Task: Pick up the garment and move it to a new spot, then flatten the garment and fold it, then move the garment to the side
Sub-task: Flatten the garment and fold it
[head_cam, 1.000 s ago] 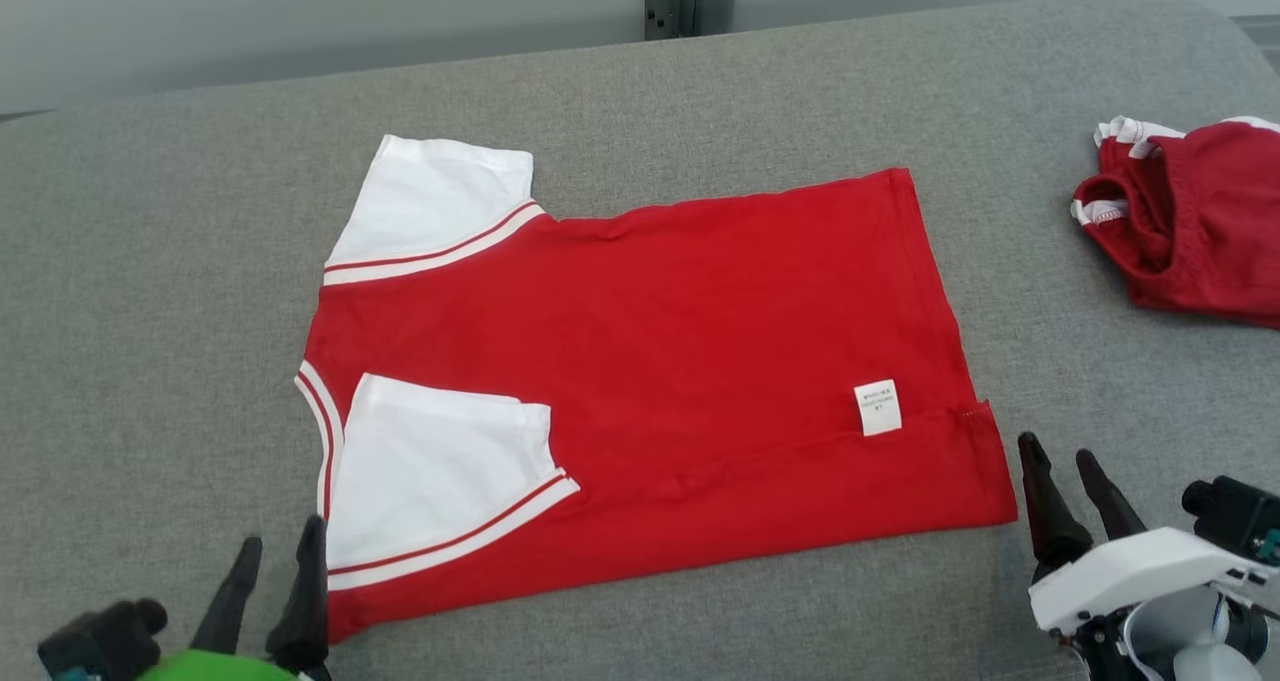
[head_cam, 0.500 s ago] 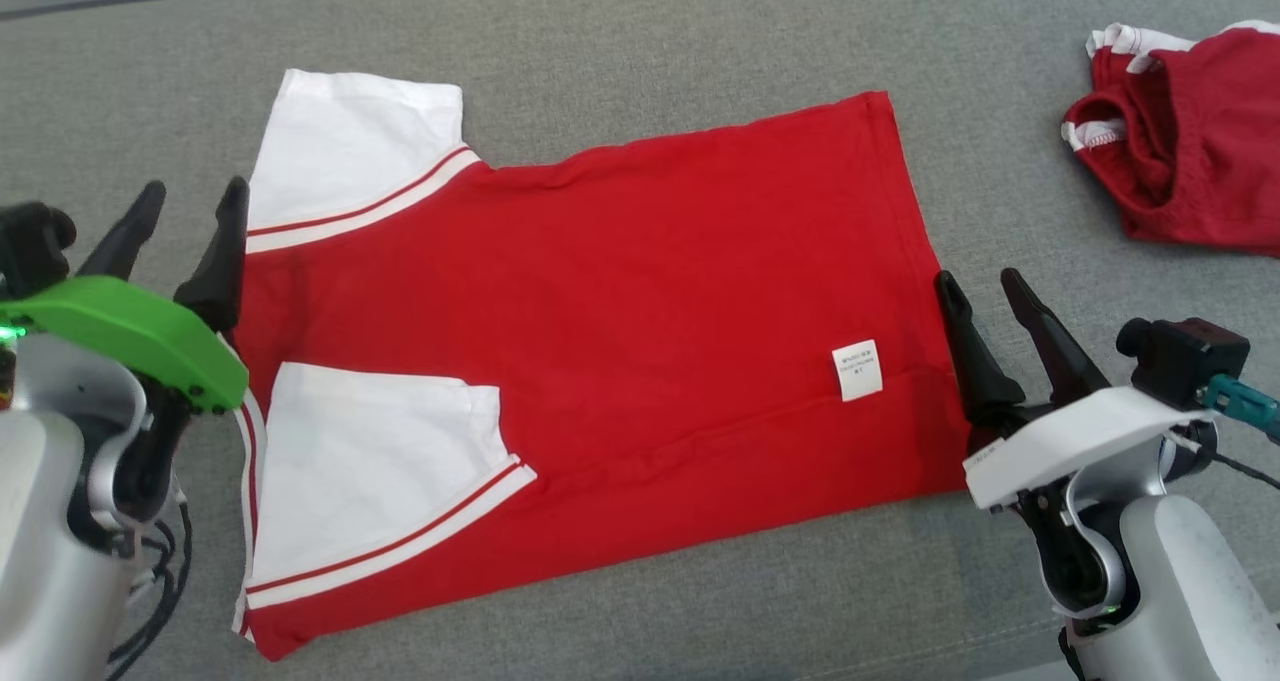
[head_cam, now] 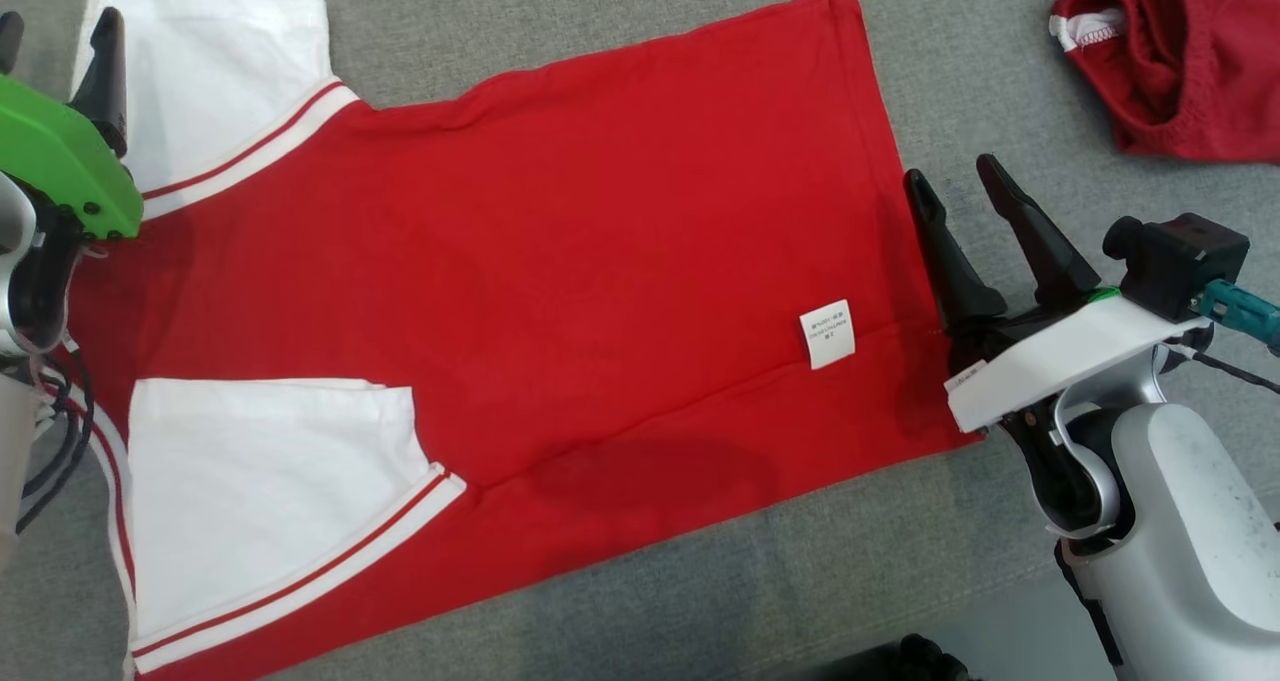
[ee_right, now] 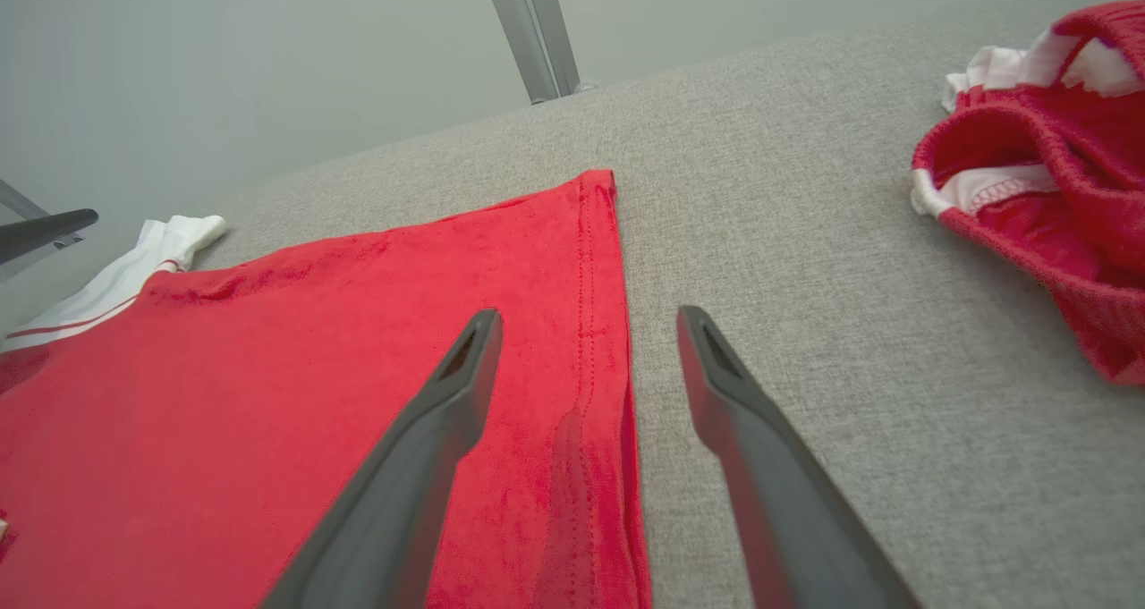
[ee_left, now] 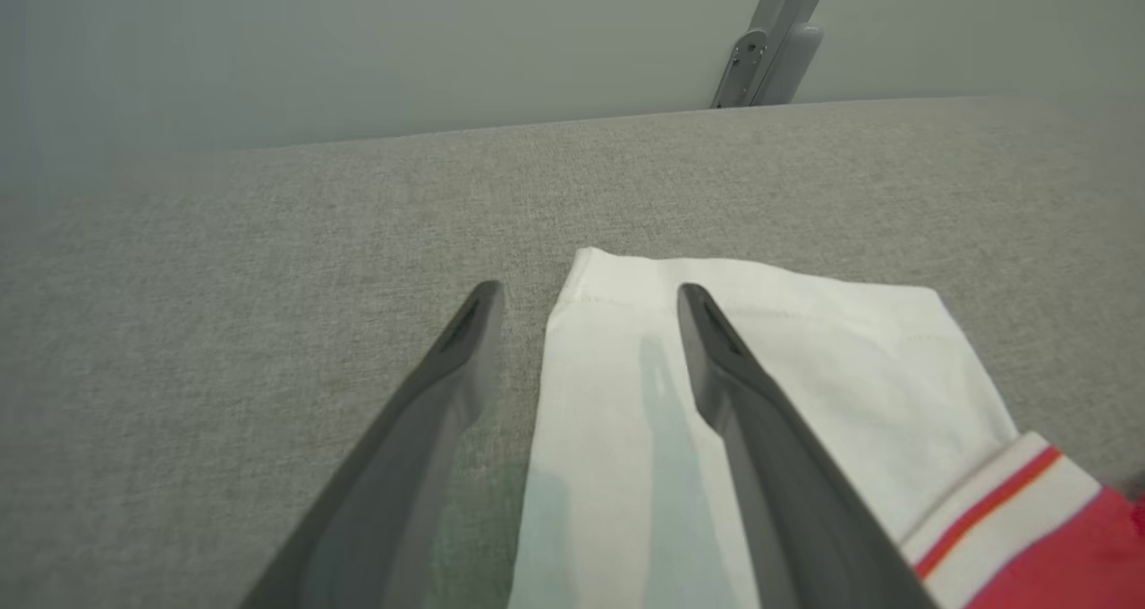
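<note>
Garment: your red shirt [head_cam: 560, 261] lies flat on the grey cushion [head_cam: 700, 581], with its sleeves toward your left.
Left gripper [ee_left: 588, 296]: you have the jaws wide and empty, straddling the white sleeve [ee_left: 805, 367] edge.
Right gripper [head_cam: 952, 171]: you have the jaws wide and empty, straddling the hem [ee_right: 599, 260].

Garment [head_cam: 560, 261] flat on padded surface [head_cam: 700, 581], sleeves at left end, hem at right end.
On garment, close to hem and toward near edge: label [head_cam: 827, 333]. At garment's left end: far sleeve [head_cam: 210, 71] spread outward onto the surface; near sleeve [head_cam: 270, 491] folded inward onto garment's body. At far sleeve's outer edge: left gripper [head_cam: 58, 31], one finger above the sleeve, the other above bare surface beside it. At garment's hem: right gripper [head_cam: 950, 176], one finger above the cloth, the other above bare surface just right of it. Well right of garment and farther back, apart from it: second garment [head_cam: 1180, 71], heaped on same surface. Behind garment, past surface's far edge: upright post [ee_right: 528, 28].
</note>
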Available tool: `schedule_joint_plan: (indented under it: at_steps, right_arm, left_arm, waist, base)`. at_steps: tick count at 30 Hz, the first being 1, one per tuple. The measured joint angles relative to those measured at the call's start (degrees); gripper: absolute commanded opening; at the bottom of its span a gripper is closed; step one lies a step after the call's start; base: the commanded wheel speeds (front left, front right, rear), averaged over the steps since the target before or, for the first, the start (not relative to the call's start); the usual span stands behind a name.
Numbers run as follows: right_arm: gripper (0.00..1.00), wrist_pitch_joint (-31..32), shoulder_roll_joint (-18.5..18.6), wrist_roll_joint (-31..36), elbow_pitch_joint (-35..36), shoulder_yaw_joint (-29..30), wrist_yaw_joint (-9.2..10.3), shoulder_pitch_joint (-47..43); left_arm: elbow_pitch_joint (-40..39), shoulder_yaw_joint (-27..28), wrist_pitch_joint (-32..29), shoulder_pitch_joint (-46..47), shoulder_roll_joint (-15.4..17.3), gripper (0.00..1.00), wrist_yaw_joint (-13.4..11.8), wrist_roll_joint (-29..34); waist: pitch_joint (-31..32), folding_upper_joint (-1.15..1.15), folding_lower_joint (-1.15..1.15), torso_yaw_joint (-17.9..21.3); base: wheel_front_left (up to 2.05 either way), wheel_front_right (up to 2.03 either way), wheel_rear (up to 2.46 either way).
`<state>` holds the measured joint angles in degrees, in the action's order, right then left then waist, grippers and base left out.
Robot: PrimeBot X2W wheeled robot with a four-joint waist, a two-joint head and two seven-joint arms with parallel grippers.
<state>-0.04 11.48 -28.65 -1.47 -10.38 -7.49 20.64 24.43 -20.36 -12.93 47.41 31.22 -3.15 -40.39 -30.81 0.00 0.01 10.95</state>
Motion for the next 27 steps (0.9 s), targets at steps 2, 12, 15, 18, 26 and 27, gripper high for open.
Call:
schedule_joint_plan:
  at_steps: [2,12,15,18,26,27]
  right_arm:
    - [1.00,-0.3,0.0,-0.1,-0.2,-0.4,0.00,0.3]
    - [1.00,-1.1,1.0,-0.4,-0.7,-1.2,0.00,2.3]
    - [1.00,-0.5,2.1,-0.1,-0.4,-1.5,0.00,3.4]
    - [1.00,0.7,3.7,0.3,-0.3,-2.1,0.00,5.9]
    - [1.00,4.6,8.7,3.7,-7.6,-5.6,0.00,17.1]
    - [1.00,5.1,9.2,4.0,-9.3,-5.9,0.00,18.5]
  left_arm:
    - [1.4,-0.3,-0.1,1.2,0.2,1.00,-0.4,0.8]
    - [5.6,-1.5,-0.4,4.1,0.5,0.38,-1.0,2.2]
    - [6.0,-1.8,-0.5,4.4,0.3,0.00,-0.8,2.1]
    - [6.3,-1.8,0.5,4.6,-0.1,0.00,-0.3,1.9]
    - [3.8,-1.4,5.3,4.7,-2.5,0.00,1.1,0.9]
    - [3.0,-1.4,5.9,4.7,-2.9,0.00,1.2,0.8]
  waist:
    - [-1.1,0.00,0.00,0.7]
    - [-3.2,0.00,0.00,2.1]
    - [-3.0,0.00,0.00,1.8]
    - [-2.8,0.00,0.00,1.3]
    - [-2.3,0.00,0.00,-1.3]
    - [-2.3,0.00,0.00,-1.8]
  base:
    - [0.00,0.00,0.00]
    - [0.00,0.00,0.00]
    - [0.00,0.00,0.00]
    - [0.00,0.00,0.00]
    - [0.00,0.00,0.00]
    - [0.00,0.00,0.00]
